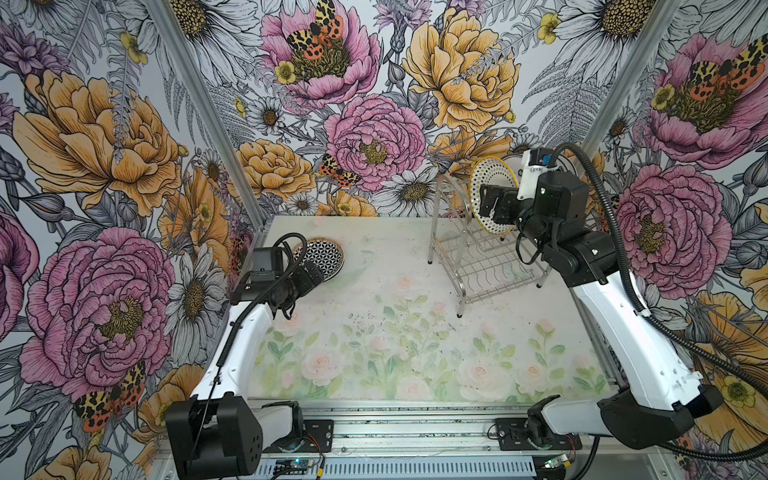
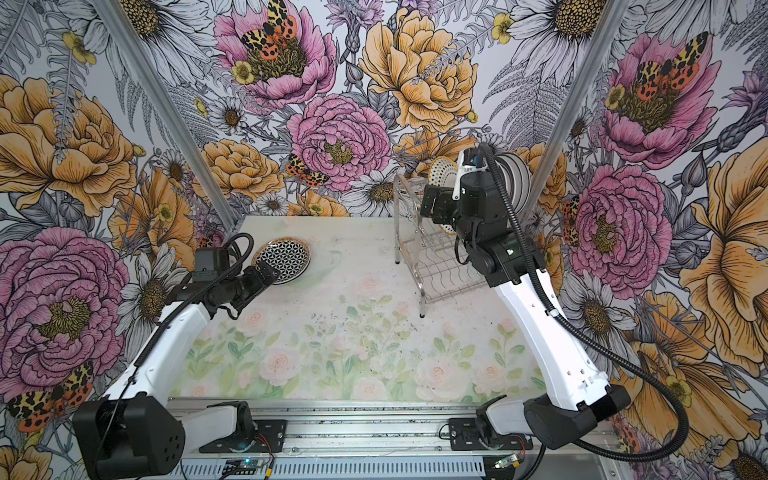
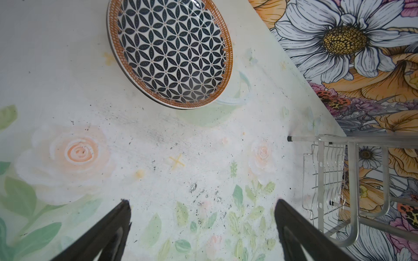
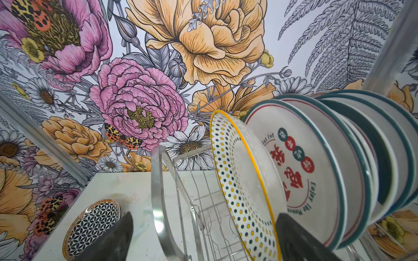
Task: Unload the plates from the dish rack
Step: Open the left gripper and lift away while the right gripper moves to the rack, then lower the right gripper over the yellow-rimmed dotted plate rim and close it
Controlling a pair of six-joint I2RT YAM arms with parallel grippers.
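Now the right gripper (image 1: 490, 206) stands wide open and empty at the rack (image 1: 490, 266), facing the dotted plate (image 4: 244, 192), first of a row standing on edge in its slots. Apparently a pick is starting: the jaws must close on that thin, slick glazed rim, then lift clear of the shiny wire arch. Well away from the rack, the left gripper (image 3: 202, 203) hangs open, empty, near the lattice plate (image 3: 172, 52) lying flat.
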